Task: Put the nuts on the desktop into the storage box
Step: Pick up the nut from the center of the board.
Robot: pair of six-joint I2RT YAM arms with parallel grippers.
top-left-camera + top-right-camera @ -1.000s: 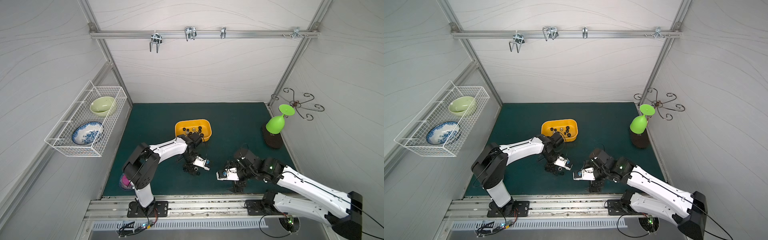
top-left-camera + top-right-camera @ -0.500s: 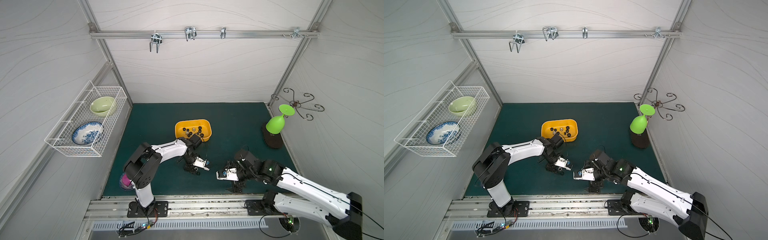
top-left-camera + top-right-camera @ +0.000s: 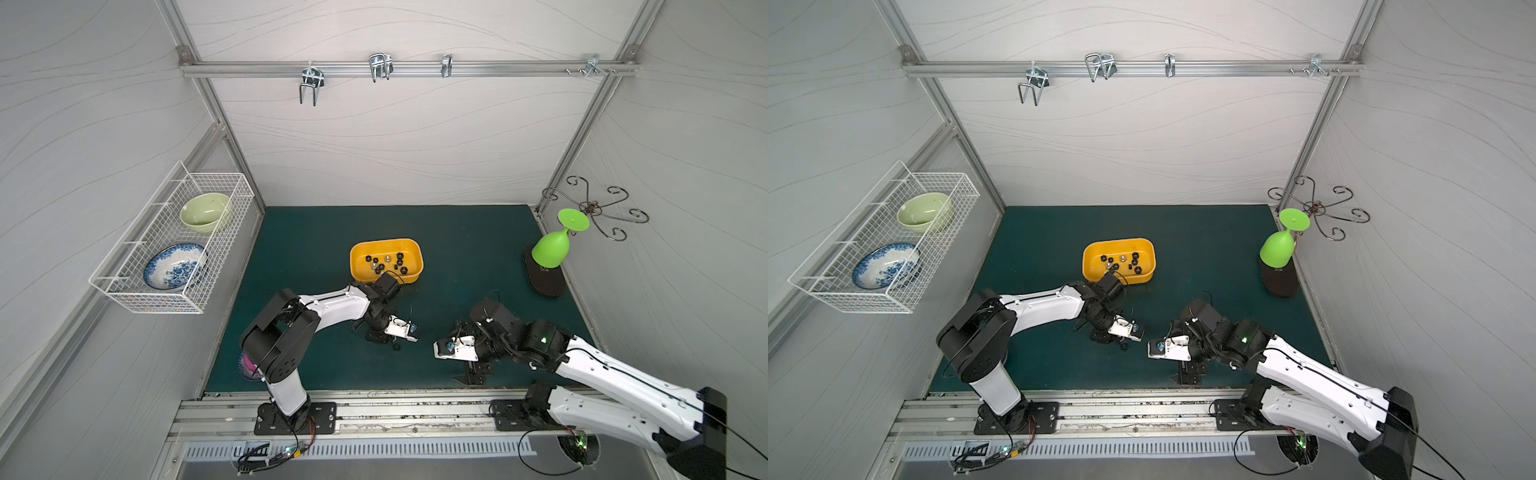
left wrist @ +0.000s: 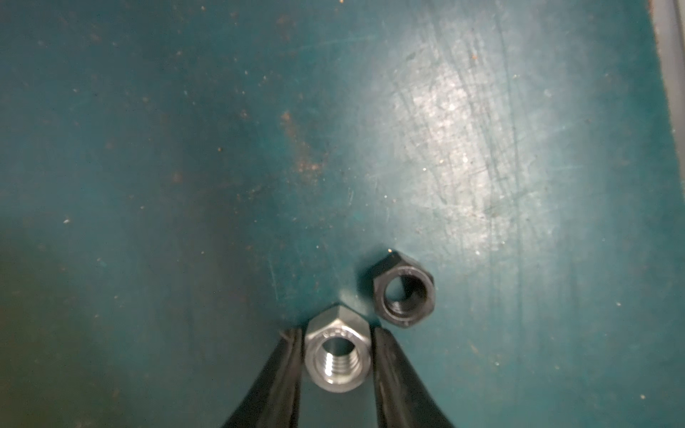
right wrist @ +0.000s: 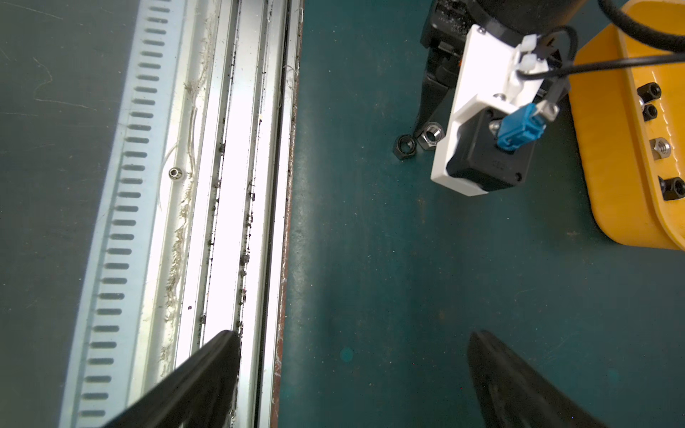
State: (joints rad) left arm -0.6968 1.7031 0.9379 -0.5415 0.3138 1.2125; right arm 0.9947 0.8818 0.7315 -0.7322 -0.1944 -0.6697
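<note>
On the dark teal desktop [image 4: 185,148] my left gripper [image 4: 335,333] has its two black fingers pressed against opposite flats of a silver nut [image 4: 337,357], so it is shut on that nut. A black nut [image 4: 404,292] lies flat right beside it, untouched. The right wrist view shows the same pair, black nut [image 5: 404,145] and silver nut [image 5: 430,135], under the left wrist camera. The yellow storage box [image 3: 358,266] stands just behind the left arm, with several nuts [image 3: 384,264] inside. My right gripper [image 5: 352,355] is wide open and empty near the front rail [image 5: 230,185].
An upturned green goblet [image 3: 550,249] sits on a dark stand at the right edge. A white wire basket [image 3: 174,245] holding two bowls hangs on the left wall. A pink-and-white object [image 3: 247,365] lies by the left arm's base.
The left jaws have closed in around the silver nut. The right arm and its open gripper have stayed where they were.
</note>
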